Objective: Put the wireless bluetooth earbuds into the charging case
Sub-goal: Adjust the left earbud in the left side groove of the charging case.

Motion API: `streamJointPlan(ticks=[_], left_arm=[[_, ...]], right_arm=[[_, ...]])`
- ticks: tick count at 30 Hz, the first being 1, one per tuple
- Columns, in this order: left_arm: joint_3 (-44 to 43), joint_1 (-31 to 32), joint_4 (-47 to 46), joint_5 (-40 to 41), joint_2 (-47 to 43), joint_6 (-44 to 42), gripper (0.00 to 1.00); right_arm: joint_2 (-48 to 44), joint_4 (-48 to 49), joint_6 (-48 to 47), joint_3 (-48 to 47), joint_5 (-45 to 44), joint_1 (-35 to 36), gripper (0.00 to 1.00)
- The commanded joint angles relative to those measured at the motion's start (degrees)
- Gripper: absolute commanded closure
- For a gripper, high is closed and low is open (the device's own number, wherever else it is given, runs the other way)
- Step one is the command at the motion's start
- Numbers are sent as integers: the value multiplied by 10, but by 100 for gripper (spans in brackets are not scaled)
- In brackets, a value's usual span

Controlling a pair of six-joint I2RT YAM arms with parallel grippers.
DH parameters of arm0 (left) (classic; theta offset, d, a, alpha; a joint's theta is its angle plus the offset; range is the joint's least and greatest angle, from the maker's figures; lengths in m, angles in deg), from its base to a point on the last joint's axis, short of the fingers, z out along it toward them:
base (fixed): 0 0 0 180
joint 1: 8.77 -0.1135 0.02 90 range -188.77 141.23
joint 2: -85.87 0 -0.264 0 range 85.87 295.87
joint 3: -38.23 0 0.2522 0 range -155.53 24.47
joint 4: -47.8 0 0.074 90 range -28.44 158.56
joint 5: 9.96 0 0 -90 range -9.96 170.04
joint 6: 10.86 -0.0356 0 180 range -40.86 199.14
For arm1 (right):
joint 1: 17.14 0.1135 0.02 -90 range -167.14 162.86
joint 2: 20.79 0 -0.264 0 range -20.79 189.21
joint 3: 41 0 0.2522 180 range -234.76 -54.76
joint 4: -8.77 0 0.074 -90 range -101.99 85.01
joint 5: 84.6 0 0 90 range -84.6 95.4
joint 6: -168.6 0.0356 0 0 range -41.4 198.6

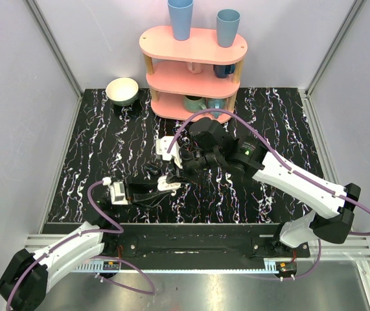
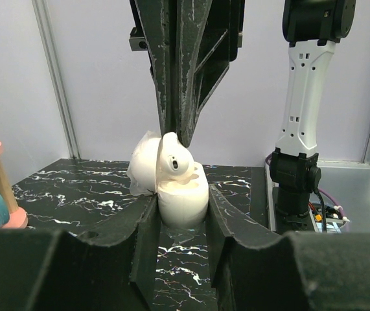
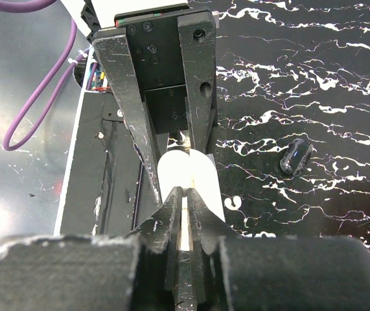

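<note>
Near the middle of the black, white-veined marble tabletop [image 1: 269,116], well clear of its edges and of the pink three-tier wooden shelf [image 1: 194,48] at twelve o'clock, the left gripper [image 1: 165,186] clamps the small white oval plastic charging case [image 2: 183,204], whose lid is open. From above, the right gripper [image 2: 175,133], nearly closed, pinches a glossy white earbud [image 2: 175,162] at the case's open top. Bare tabletop lies at two o'clock.

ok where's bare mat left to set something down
Free: the left strip of the mat between the bowl and the left arm; the back right corner beside the pink shelf; the near patch in front of the right arm. Crowded: the centre, where both jaws meet at the charging case and an earbud, a small dark object nearby.
</note>
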Motion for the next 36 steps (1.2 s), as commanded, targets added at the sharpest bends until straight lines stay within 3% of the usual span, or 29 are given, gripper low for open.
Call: streamJointPlan(ticks=[1,13,36], left_arm=[[23,2,-44,-12,-2,-12,100],[19,2,-49,1,1,-13,100],[19,2,-83,6,19,4,100]], right_arm=[[-15,3,-6,-21,-11,2,89],[-7,20,4,-12,5,2,76],[20,1,0,-14,33,2,74]])
